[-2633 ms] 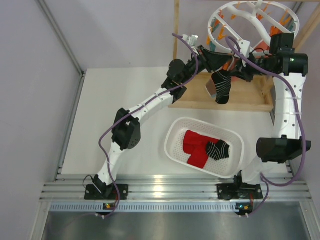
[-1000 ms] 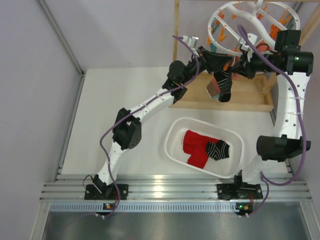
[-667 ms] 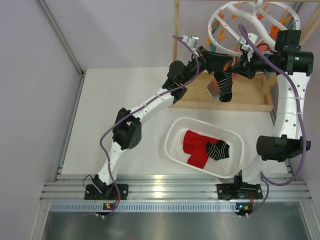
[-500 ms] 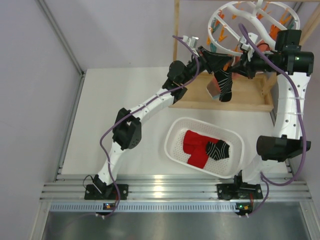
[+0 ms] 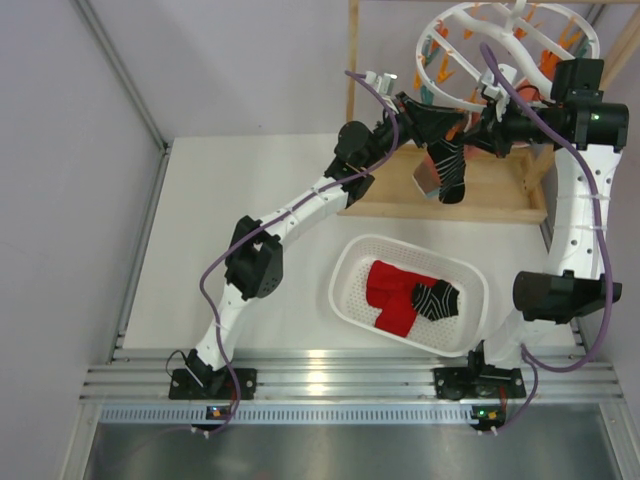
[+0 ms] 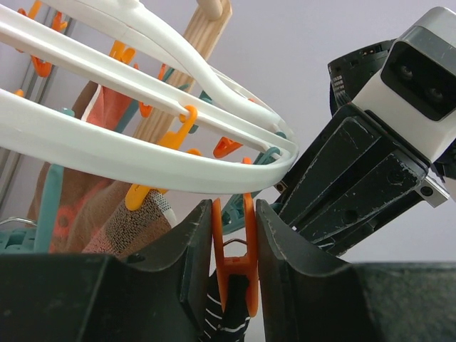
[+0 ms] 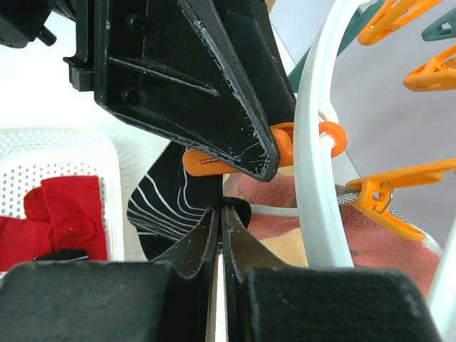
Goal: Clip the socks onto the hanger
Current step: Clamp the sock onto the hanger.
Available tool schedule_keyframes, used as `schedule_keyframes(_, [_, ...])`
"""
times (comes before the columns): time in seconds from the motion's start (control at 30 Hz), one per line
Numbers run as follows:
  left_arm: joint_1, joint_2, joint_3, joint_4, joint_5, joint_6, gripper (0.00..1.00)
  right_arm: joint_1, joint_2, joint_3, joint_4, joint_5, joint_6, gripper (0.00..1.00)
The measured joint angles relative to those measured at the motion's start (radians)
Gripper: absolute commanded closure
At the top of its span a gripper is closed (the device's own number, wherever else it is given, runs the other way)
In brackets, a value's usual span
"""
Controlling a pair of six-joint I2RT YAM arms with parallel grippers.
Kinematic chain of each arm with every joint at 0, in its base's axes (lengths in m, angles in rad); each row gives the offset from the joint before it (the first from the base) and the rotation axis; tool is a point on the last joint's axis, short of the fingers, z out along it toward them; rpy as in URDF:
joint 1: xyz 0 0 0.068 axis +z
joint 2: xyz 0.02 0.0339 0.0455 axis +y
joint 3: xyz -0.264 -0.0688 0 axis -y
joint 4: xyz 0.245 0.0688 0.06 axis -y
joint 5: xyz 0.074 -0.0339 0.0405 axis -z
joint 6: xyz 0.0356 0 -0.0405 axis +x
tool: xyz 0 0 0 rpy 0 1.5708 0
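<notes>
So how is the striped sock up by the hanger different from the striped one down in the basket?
The upper striped sock hangs lengthwise below the hanger, pinched by the right gripper; the basket striped sock lies crumpled. The upper one sits at an orange clip; the basket one rests on red socks in the white basket. Both are black with thin white stripes.

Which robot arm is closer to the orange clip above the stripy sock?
Left. The left fingers sit on both sides of the orange clip, squeezing it. The right fingers are just under that clip, pinched shut on the stripy sock.
</notes>
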Motion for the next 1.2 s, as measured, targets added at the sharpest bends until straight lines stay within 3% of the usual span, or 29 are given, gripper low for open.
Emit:
schedule_keyframes(0.13, [0.0,0.0,0.0,0.0,0.0,-0.001,0.59,0.0,0.0,0.0,0.0,0.0,0.0,1.0])
schedule_keyframes(0.37, [-0.001,0.0,0.0,-0.014,0.048,-0.013,0.38,0.0,0.0,0.0,0.0,0.001,0.005,1.0])
schedule_keyframes(0.43, [-0.002,0.0,0.0,-0.016,0.056,-0.018,0.38,0.0,0.0,0.0,0.0,0.004,0.01,1.0])
schedule_keyframes(0.47, [-0.002,0.0,0.0,-0.017,0.058,-0.021,0.38,0.0,0.0,0.0,0.0,0.005,0.016,0.97])
schedule_keyframes(0.53, [0.0,-0.002,-0.006,-0.017,0.061,-0.023,0.38,0.0,-0.001,-0.003,0.004,0.006,0.032,0.76])
schedule_keyframes(0.6, [0.003,-0.011,-0.024,-0.025,0.063,-0.024,0.43,0.0,-0.005,-0.014,0.021,0.008,0.055,0.46])
schedule_keyframes(0.63, [0.005,-0.017,-0.034,-0.028,0.065,-0.024,0.52,0.0,-0.01,-0.031,0.034,0.01,0.069,0.43])
schedule_keyframes(0.67, [0.007,-0.022,-0.042,-0.033,0.065,-0.025,0.55,0.0,-0.02,-0.051,0.041,0.013,0.077,0.38])
schedule_keyframes(0.77, [0.016,-0.034,-0.055,-0.051,0.068,-0.019,0.55,0.0,-0.042,-0.098,0.061,0.024,0.102,0.31])
schedule_keyframes(1.0, [0.034,-0.054,-0.078,-0.059,0.068,-0.016,0.48,-0.055,-0.129,-0.207,0.09,0.032,0.129,0.3])
schedule_keyframes(1.2, [0.05,-0.069,-0.115,-0.061,0.069,-0.008,0.47,-0.15,-0.298,-0.438,0.11,0.021,0.133,0.32])
